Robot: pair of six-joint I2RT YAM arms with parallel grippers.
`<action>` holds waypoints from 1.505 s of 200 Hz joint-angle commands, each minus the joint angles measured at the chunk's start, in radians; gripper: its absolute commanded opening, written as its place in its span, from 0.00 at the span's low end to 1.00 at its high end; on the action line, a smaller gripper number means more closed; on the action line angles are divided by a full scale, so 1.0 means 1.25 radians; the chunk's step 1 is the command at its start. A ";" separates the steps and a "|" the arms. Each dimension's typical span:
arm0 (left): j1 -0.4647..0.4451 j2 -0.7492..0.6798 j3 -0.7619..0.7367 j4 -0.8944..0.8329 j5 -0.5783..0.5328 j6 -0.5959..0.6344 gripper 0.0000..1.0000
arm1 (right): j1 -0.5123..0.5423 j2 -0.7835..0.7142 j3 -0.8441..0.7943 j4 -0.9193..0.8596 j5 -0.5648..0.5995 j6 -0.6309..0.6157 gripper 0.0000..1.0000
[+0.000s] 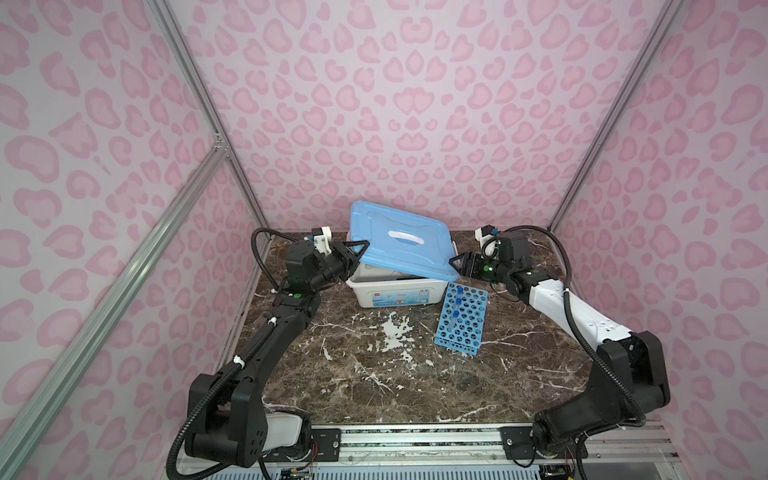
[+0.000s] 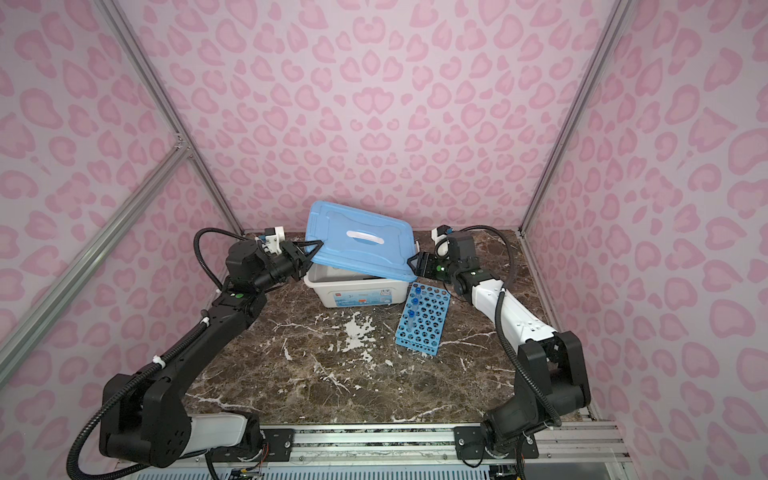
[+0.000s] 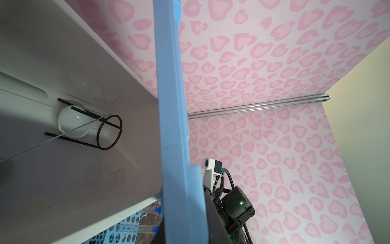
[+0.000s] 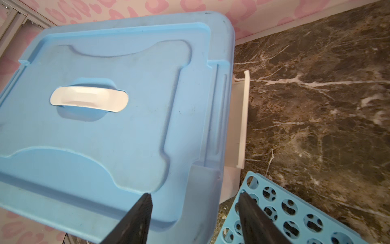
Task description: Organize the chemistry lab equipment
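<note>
Pink leopard-print walls point(image 1: 415, 104) on three sides of a dark marble desk point(image 1: 374, 374). Near the back edge, at mid-width: white storage box point(image 1: 395, 293), blue lid point(image 1: 374, 232) tilted over it, low at the front right corner, raised at the left. Pinched at its left edge by the left gripper point(image 1: 360, 248), jaws nearly closed. At the lid's front right corner, the right gripper point(image 1: 454, 262), jaws well apart to either side of that corner, clamping nothing. Inside the box, seen from the left wrist: black wire ring stand point(image 3: 71, 140) on its side, a pale round vessel point(image 3: 72, 121) between its legs, dish or beaker impossible to tell. Out on the desk, just beside the box's front right corner: blue test-tube rack point(image 1: 463, 320), three blue-capped tubes point(image 1: 458, 300) along its box-side row. Lies toward the front edge from the right gripper, just beside it, long axis running back to front with a slight slant, right arm much the nearer. Probably wants the lid squarely on the box first, then a right-arm reach across the rack's short side.
</note>
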 commanded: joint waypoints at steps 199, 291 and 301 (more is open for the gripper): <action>0.031 -0.013 -0.010 -0.258 -0.018 0.190 0.35 | 0.035 0.067 0.067 -0.037 -0.028 -0.010 0.54; 0.034 -0.014 0.095 -0.500 -0.068 0.301 0.66 | 0.039 0.072 0.091 -0.082 0.002 -0.045 0.53; 0.036 -0.014 0.103 -0.528 -0.078 0.308 0.67 | 0.039 0.074 0.093 -0.088 0.007 -0.047 0.53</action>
